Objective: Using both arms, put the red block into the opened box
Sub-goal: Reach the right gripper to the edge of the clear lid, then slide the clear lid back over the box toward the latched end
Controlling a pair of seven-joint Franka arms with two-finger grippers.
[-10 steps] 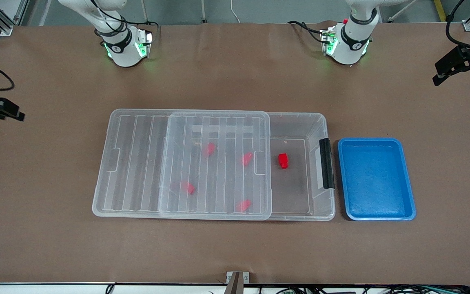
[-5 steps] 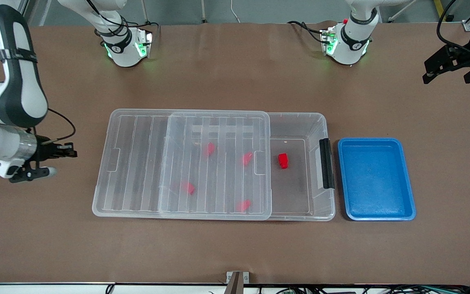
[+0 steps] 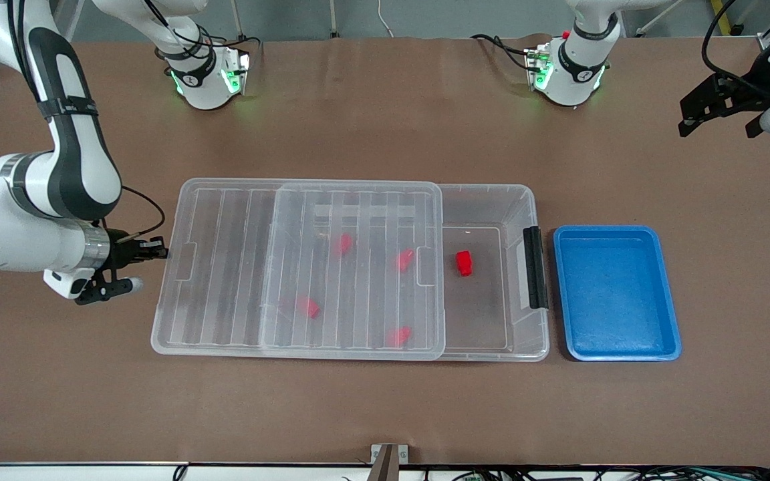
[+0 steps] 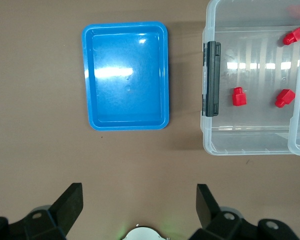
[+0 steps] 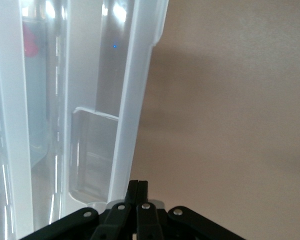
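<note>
Red block (image 3: 464, 262): inside box (image 3: 522, 200), on uncovered floor near black latch (image 3: 533, 266).
Lid (image 3: 224, 200): slid toward right arm's end.
Right hand (image 3: 155, 252): closed, empty, beside lid's edge.
Left hand (image 3: 719, 110): open, empty, above counter (image 3: 385, 407).

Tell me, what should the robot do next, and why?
Probably nudge the shut right gripper against the lid edge it sits beside, pushing it back over the box. The lid covers four red blocks; only one red block lies uncovered. The left gripper waits, open.
</note>
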